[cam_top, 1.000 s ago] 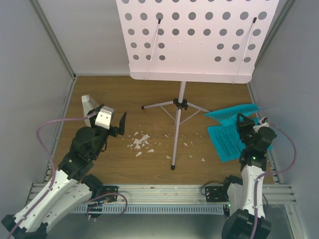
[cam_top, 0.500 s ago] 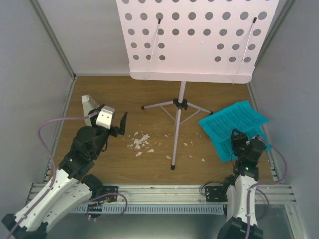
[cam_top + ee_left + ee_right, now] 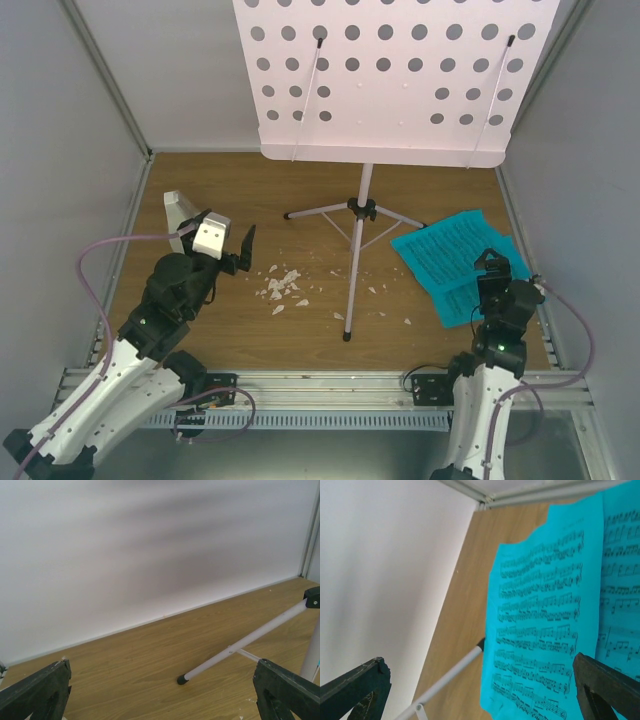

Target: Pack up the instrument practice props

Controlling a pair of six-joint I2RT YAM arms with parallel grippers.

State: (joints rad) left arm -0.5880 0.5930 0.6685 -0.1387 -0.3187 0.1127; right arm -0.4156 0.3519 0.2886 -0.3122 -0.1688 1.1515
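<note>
Lilac music stand [image 3: 366, 190] centre, cyan sheets [image 3: 445, 252] at R gripper [image 3: 499, 268], white metronome [image 3: 177, 211] by L gripper [image 3: 228, 221]

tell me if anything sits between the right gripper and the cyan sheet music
Nothing visible does. The right gripper is open just above the cyan sheet music, with only air between them. The music stand leg ends by the pages' edge, not across them.

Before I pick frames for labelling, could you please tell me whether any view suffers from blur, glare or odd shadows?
Top external: evenly lit and sharp, no glare on the pale-lilac perforated stand plate. Left wrist: soft dark bands streak the white wall; the grey tripod leg is crisp. Right wrist: notes on the cyan sheet-music pages are legible.
</note>
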